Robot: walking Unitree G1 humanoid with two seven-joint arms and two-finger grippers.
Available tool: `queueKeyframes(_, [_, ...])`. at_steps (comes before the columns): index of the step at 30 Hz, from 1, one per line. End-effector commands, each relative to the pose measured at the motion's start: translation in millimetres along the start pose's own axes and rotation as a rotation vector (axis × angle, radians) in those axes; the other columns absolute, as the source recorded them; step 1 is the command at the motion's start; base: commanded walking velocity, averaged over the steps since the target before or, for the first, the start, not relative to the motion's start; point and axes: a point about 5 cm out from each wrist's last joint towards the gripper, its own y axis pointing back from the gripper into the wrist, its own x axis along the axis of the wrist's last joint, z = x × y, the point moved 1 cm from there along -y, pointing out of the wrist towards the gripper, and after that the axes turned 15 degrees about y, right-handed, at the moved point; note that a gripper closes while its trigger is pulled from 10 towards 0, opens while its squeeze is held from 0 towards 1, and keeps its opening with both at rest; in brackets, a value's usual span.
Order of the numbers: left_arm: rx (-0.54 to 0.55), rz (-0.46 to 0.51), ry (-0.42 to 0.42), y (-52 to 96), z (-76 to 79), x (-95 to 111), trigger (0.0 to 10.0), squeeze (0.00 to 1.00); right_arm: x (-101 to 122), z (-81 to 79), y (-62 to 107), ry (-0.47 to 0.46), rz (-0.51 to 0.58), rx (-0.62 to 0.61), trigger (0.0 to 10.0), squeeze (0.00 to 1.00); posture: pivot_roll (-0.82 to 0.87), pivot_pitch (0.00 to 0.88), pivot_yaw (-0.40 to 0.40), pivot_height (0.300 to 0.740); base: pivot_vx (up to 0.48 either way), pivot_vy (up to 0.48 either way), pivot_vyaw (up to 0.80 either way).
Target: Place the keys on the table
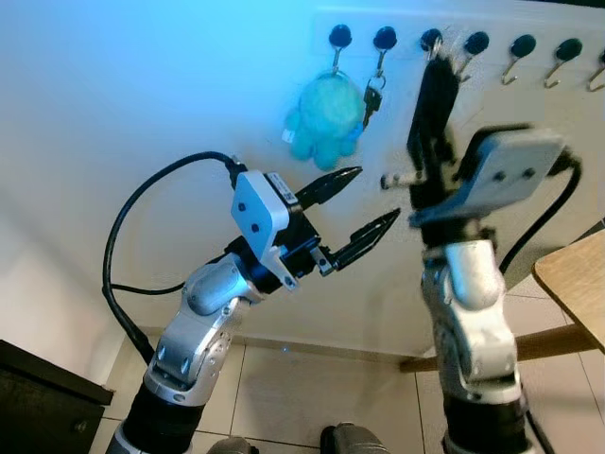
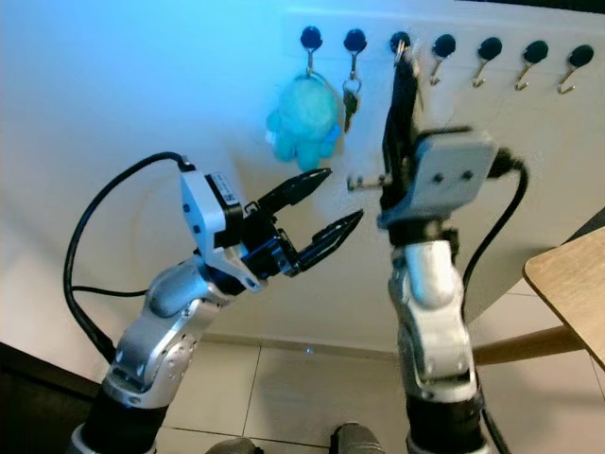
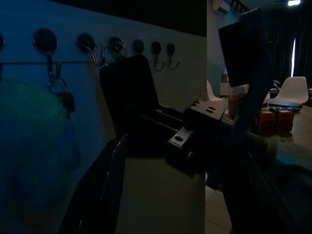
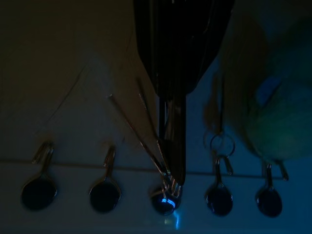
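**Reaching up to the hook rail**

Reaching high on the wall, the right gripper (image 1: 433, 59) is tilted upward, its fingers pressed together with their tips at the 3rd hook (image 4: 165, 200) of the rail (image 1: 454, 21). In the right wrist view thin metal wires or rings (image 4: 146, 136) lie beside the fingers at that hook; whether anything is pinched between them cannot be told.

The keys (image 1: 372, 97) hang from the 2nd hook (image 1: 384, 40), just left of the right gripper. A teal plush toy (image 1: 324, 115) hangs from the 1st hook (image 1: 339, 37), touching or nearly touching the keys on their left side.

The left gripper (image 1: 371, 203) is raised below the plush toy, its 2 fingers spread wide and aimed right, toward the right arm (image 1: 473, 312). It holds nothing. A black cable (image 1: 118, 246) loops out from the left arm (image 1: 203, 331).

A wooden table (image 1: 577, 279) shows its corner at the right edge, well apart from the keys. Pale floor tiles (image 1: 312, 397) lie below, and a dark cabinet (image 1: 38, 402) sits at the near left.
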Motion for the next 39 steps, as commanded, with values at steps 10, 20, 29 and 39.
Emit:
queueKeyframes(10, [-0.013,-0.008,-0.017,-0.3,1.8,0,10.0,0.00,-8,-4.6,3.6,0.001,-0.034,0.023,10.0,0.00,0.03,0.114,-0.001,0.740,0.000,0.000,0.00])
queueKeyframes(20, [-0.011,-0.003,-0.018,-1.1,1.2,2,10.0,0.00,48,-1.7,-14.3,-0.033,0.213,0.015,10.0,0.00,0.03,0.120,-0.001,0.740,0.000,0.000,0.00])
queueKeyframes(29, [-0.014,-0.005,-0.016,-1.1,1.6,1,10.0,0.00,61,3.7,-24.9,-0.079,0.224,-0.015,10.0,0.00,0.03,0.122,0.000,0.740,0.000,0.000,0.00])
queueKeyframes(39, [-0.014,-0.008,-0.018,-1.0,1.5,1,10.0,0.00,73,14.4,-33.3,-0.070,0.265,-0.052,10.0,0.00,0.03,0.121,0.001,0.740,0.000,0.000,0.00])
